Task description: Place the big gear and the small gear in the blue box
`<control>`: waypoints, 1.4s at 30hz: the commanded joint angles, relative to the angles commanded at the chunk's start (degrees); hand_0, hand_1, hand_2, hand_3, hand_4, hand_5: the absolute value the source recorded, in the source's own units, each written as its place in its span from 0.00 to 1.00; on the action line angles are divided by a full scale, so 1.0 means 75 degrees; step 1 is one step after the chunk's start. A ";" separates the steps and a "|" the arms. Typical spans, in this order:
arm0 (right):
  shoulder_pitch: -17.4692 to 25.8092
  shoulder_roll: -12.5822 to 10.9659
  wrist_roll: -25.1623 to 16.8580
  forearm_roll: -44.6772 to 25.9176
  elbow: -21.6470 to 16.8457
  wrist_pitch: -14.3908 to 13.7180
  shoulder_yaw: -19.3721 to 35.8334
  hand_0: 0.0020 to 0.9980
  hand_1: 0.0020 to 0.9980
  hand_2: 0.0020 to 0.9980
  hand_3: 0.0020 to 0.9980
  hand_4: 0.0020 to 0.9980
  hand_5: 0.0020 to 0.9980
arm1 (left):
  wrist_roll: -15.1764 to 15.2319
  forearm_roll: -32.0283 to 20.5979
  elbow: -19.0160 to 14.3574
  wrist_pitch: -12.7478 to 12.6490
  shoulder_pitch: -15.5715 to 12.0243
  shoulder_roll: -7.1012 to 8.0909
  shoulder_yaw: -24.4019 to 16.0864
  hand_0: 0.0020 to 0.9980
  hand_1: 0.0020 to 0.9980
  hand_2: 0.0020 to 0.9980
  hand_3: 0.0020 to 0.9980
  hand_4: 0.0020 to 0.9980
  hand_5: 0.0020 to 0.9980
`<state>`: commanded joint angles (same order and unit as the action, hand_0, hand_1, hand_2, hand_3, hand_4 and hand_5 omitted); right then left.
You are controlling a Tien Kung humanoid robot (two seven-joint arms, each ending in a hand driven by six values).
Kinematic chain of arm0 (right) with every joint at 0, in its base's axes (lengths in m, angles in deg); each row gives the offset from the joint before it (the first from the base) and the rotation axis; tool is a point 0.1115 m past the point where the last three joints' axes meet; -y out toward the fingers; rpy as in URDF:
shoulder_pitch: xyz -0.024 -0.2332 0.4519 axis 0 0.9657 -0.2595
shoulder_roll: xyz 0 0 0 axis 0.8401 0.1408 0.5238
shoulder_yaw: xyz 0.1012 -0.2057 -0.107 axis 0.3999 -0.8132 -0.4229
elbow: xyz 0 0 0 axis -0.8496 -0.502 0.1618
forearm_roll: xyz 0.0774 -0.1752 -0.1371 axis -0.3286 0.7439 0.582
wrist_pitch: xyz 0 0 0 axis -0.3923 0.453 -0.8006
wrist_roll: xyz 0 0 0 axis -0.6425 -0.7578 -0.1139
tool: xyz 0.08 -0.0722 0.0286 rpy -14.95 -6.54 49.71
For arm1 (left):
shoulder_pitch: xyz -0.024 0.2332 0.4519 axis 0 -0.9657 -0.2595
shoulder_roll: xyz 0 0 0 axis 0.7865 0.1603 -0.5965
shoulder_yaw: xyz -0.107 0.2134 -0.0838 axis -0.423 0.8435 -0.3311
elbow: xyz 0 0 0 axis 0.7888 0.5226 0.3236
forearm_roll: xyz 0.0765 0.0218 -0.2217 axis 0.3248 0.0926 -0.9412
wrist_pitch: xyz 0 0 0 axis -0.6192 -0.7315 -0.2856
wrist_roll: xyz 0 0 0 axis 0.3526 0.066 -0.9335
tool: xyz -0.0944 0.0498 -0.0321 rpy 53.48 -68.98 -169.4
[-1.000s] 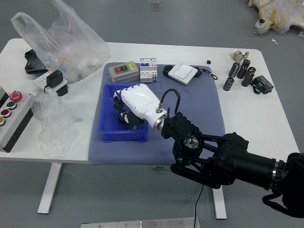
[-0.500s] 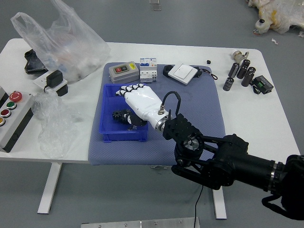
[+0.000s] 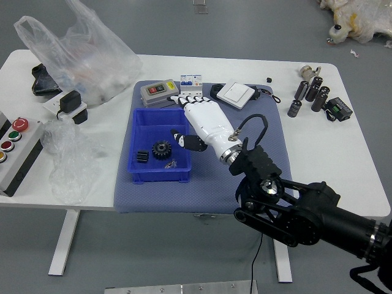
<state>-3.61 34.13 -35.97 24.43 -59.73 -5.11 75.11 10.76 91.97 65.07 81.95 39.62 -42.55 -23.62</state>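
My right hand (image 3: 180, 116) reaches in from the right above the blue box's (image 3: 133, 138) right side, fingers spread and thumb apart, holding nothing. A round black gear (image 3: 162, 149) lies flat inside the box. Left of it, also on the box floor, is a smaller black ribbed piece (image 3: 142, 156); I cannot tell if it is a gear. Small metallic pieces (image 3: 171, 164) lie in the box below the round gear. The left arm is out of view.
Behind the box stand a grey device (image 3: 160, 93) and a white-blue module (image 3: 191, 86). A white square device (image 3: 236, 95) sits right of them. Plastic bags (image 3: 92, 55) and a button panel (image 3: 21, 153) are at left; black cylinders (image 3: 313, 89) stand at right.
My right hand has risen out of the box's middle and shifted right, its fingers now spread. The round gear and the smaller black piece, earlier held in the hand, now lie in the box.
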 joint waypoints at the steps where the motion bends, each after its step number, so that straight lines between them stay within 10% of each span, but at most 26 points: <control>1: 0.0120 -0.0082 -0.0148 -0.0154 -0.0097 -0.0111 0.0196 0.76 0.83 0.86 0.86 0.68 0.22 | -0.0003 0.0007 0.0000 0.0000 -0.0004 0.0003 -0.0014 0.64 0.61 0.60 0.65 0.64 0.34; 9: 0.1237 -0.0544 -0.1578 -0.1688 -0.0527 -0.0938 0.1741 0.69 0.76 0.82 0.83 0.73 0.24 | 0.0007 0.0059 0.0000 0.0007 -0.0015 0.0020 -0.0070 0.64 0.61 0.60 0.65 0.64 0.34; 22: 0.2762 -0.0820 -0.3826 -0.4602 -0.0956 -0.0871 0.3200 0.67 0.73 0.76 0.74 0.78 0.26 | 0.0065 0.0061 0.0000 0.0012 0.0065 0.0070 0.0030 0.64 0.61 0.60 0.65 0.64 0.34; 42: 0.3299 -0.0864 -0.4558 -0.6092 -0.1260 -0.0643 0.4054 0.64 0.67 0.67 0.64 0.82 0.31 | 0.0302 -0.0516 0.0000 -0.0046 0.0156 0.0175 0.0407 0.64 0.61 0.60 0.65 0.64 0.34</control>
<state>21.13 27.66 -70.15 -21.26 -69.18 -9.93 105.52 13.03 88.10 65.07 81.60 40.79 -41.24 -20.56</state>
